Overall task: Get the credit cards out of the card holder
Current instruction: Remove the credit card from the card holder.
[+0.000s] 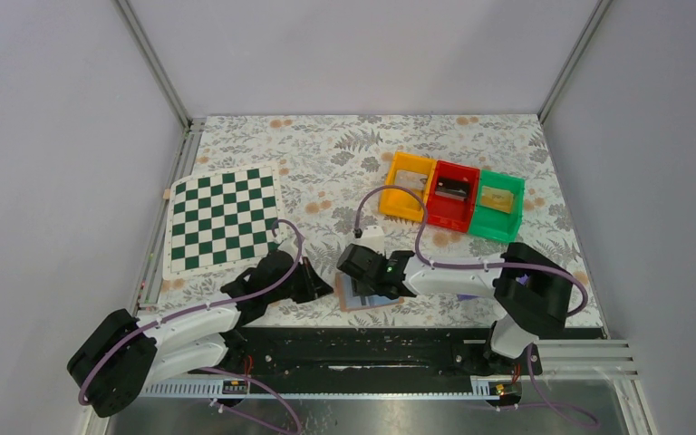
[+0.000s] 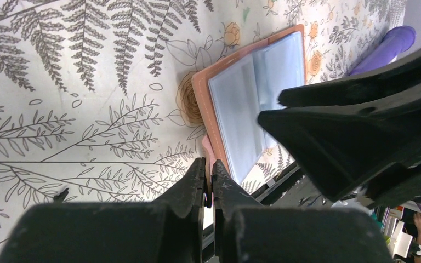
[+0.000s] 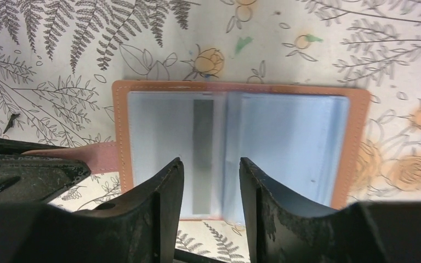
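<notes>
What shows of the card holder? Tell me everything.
The card holder lies open and flat on the floral table, near its front edge. It has a tan, leather-like cover with a stitched border and pale blue clear sleeves inside, one showing a grey strip. Its closing tab is pinched in the shut left tool. The open right tool hangs over the sleeves; contact is unclear.

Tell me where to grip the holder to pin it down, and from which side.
Pinch the pink tab jutting from the holder's outer edge, coming in low from the left arm's side. The holder lies open and flat on the table, so its edges likely offer no lip; only the tab juts free. The left tool is shut on it there.
</notes>
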